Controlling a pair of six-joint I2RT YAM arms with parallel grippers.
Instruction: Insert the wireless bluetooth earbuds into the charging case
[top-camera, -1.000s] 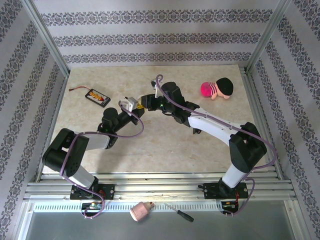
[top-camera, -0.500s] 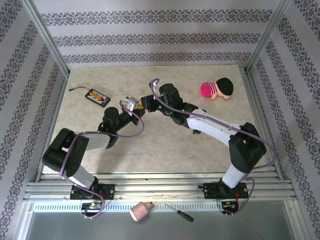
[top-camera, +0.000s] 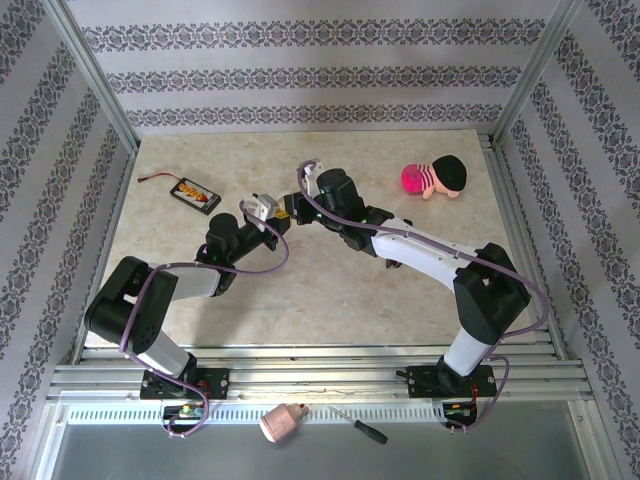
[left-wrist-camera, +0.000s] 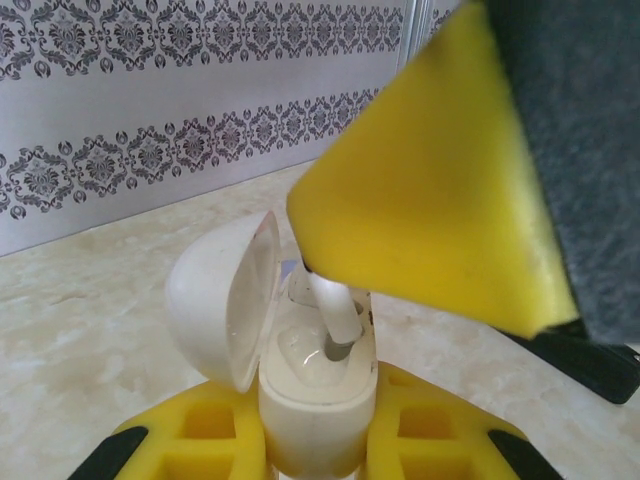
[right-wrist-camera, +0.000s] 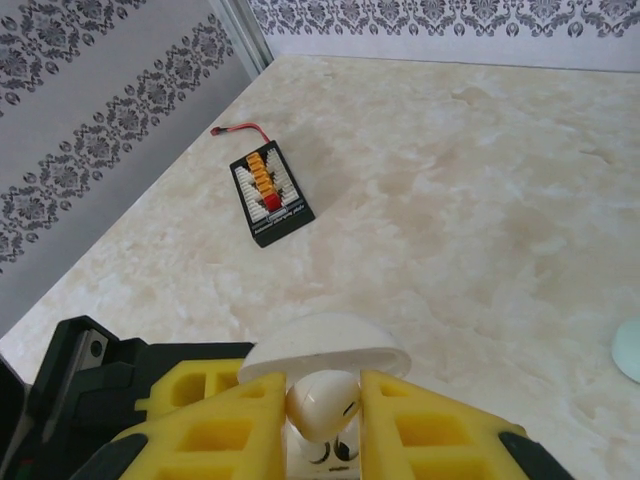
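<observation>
Left wrist view: the left fingers (left-wrist-camera: 395, 440) are closed on the charging case (left-wrist-camera: 312, 400), one yellow pad on each side of its white body. The case stands upright between them. The lid (left-wrist-camera: 222, 300) is hinged open and stands up on the left side of the case. The right fingers (left-wrist-camera: 430, 200) come in from above and to the right, and one yellow pad covers the upper part of the earbud (left-wrist-camera: 335, 318). The earbud's white stem slants down from under that pad, with its tip in a well of the case. The head of the earbud is hidden by the pad, so how far it is seated cannot be told.

Right wrist view: the right fingers pinch the white earbud between their two yellow pads. The open lid sits just past the fingertips, close over the bud; whether they touch cannot be told. Farther beyond the fingers, to the left, a black connector board (right-wrist-camera: 270, 190) with orange sockets and a red lead lies flat on the counter (right-wrist-camera: 480, 200). A pale mint object (right-wrist-camera: 630, 350), cut off by the frame edge, lies on the counter to the right of the fingers.

Top external view: both sets of fingers meet tip to tip over the middle of the counter. They are well apart from the board, left of the left fingers. They are also well apart from a doll (top-camera: 448, 175) with a pink ball, far right of the right fingers.
</observation>
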